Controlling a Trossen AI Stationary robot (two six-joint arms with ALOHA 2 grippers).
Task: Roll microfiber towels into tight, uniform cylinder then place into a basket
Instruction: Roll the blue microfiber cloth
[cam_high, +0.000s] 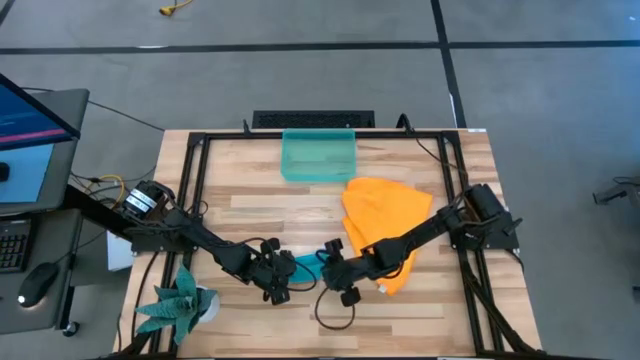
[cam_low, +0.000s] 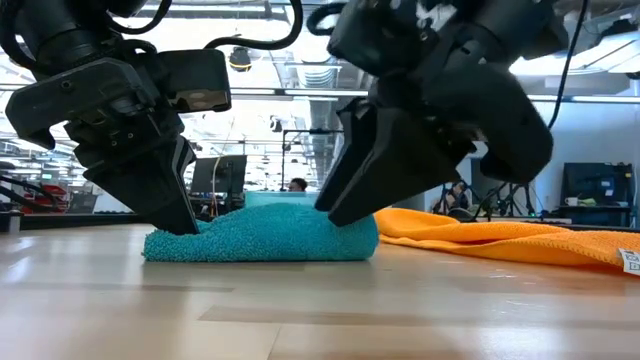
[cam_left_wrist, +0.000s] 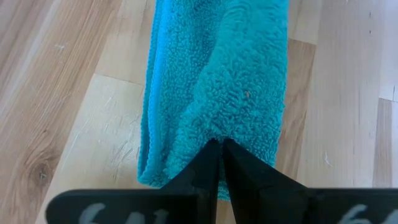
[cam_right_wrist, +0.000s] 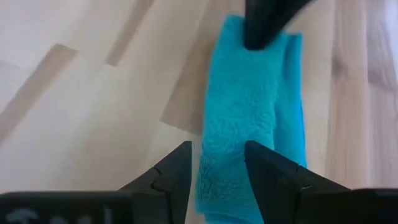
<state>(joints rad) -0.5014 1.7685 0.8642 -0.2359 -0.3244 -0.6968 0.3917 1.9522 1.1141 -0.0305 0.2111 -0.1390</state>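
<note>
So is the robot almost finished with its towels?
Not yet. The teal towel looks folded into a strip and lies on the table. Both tools are at it: the left tool shut on one end, the right tool open around the other. The orange towel lies flat and unrolled, and the basket holds nothing yet. So both towels must still go in.

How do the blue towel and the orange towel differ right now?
The teal-blue towel is folded into a narrow strip; the orange towel lies loosely spread and rumpled. The teal-blue one sits between both arms, the left gripper pinched shut at one end and the right gripper with its jaws apart astride the other; nothing grips the orange one. The orange towel looks larger. Both rest on the table, outside the basket.
</note>
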